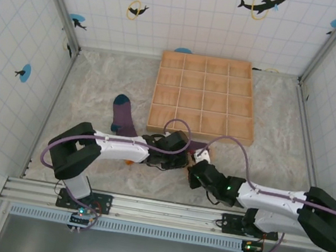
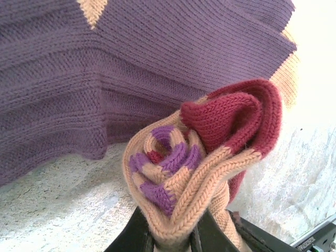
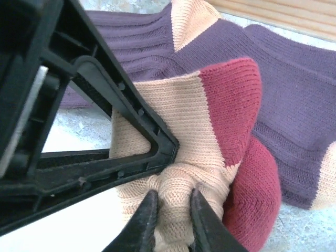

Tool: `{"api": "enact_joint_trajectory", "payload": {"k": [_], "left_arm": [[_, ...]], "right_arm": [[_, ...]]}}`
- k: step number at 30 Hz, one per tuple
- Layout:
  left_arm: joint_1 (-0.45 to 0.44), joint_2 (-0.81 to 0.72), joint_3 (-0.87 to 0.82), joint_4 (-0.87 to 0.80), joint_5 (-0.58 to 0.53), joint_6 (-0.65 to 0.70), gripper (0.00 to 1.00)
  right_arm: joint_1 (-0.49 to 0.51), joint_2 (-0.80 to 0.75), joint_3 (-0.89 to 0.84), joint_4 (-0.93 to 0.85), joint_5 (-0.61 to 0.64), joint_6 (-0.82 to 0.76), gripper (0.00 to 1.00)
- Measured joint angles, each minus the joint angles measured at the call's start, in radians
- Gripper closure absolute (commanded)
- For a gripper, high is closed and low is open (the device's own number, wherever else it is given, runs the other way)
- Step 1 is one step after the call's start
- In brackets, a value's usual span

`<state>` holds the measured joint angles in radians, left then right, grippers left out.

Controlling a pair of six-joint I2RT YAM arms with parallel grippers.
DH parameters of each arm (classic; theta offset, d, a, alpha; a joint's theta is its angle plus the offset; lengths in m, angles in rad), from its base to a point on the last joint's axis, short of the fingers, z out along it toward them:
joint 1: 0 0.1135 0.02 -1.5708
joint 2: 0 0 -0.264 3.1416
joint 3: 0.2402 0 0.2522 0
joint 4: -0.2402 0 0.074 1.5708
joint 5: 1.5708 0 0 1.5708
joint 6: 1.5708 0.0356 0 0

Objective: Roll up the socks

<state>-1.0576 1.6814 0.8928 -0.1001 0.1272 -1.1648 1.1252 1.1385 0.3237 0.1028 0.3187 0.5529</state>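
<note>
**A:** Sock, tan (image 2: 184, 181), with a dark-red cuff, wound into a loose spiral, purple stripes showing at its core; it sits pinched between both grippers, right at their fingertips.

**B:** How are the grippers set?

**A:** The left gripper (image 2: 173, 239) is closed to a narrow gap on the roll's tan underside, with the roll standing just ahead of its tips; the right gripper (image 3: 170, 218) is nipped almost together on a fold of the tan knit, and the red cuff bulges just beyond it and to its right.

**B:** What lies past them?

**A:** A purple sock with tan patches (image 2: 131, 68) lies flat directly behind the roll, seemingly touching it; a purple sock with a teal toe (image 1: 121, 115) lies alongside the left arm, back from its fingertips; a wooden tray (image 1: 198, 134) of square compartments sits farther ahead of both grippers.

**B:** How will the tan sock handle?

**A:** Light, soft and springy, I judge; the coil will likely loosen if the pinch eases; the thick knit should give good friction, so slipping seems unlikely. The best hold is probably across the layered tan body near the core, not the floppy cuff, which could peel away.
</note>
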Motion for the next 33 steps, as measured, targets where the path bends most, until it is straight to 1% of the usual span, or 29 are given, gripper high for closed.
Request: {"api": "enact_joint_trajectory", "payload": {"k": [1,2,3,5,7,9,10,13,17,25,33], "left_arm": [[0.0,-0.001,0.0,0.002,0.001,0.005,0.77],[0.0,-0.003,-0.001,0.005,0.004,0.008,0.68],[0.0,-0.006,-0.003,0.005,0.005,0.008,0.64],[0.0,-0.019,-0.01,0.006,0.012,0.016,0.49],[0.0,-0.029,-0.014,0.007,0.019,0.028,0.39],[0.0,-0.036,-0.018,0.01,0.023,0.043,0.31],[0.0,-0.042,-0.024,0.021,0.026,0.047,0.3],[0.003,-0.062,-0.059,0.063,0.043,0.069,0.31],[0.003,-0.064,-0.091,0.118,0.062,0.089,0.33],[0.005,-0.024,-0.117,0.227,0.067,0.095,0.34],[0.005,0.043,-0.12,0.336,0.068,0.085,0.44]], "right_arm": [[-0.02,-0.021,-0.025,0.025,-0.03,0.011,0.91],[-0.04,-0.044,-0.052,0.056,-0.059,0.021,0.91],[-0.058,-0.063,-0.076,0.079,-0.081,0.03,0.91],[-0.105,-0.105,-0.129,0.13,-0.135,0.051,0.91],[-0.158,-0.143,-0.178,0.175,-0.192,0.077,0.91],[-0.209,-0.176,-0.216,0.204,-0.241,0.097,0.91],[-0.238,-0.194,-0.232,0.214,-0.267,0.108,0.91],[-0.306,-0.212,-0.256,0.23,-0.336,0.14,0.91],[-0.374,-0.196,-0.264,0.247,-0.424,0.169,0.92],[-0.401,-0.151,-0.264,0.28,-0.48,0.198,0.92],[-0.433,-0.121,-0.264,0.301,-0.524,0.236,0.9]]}}
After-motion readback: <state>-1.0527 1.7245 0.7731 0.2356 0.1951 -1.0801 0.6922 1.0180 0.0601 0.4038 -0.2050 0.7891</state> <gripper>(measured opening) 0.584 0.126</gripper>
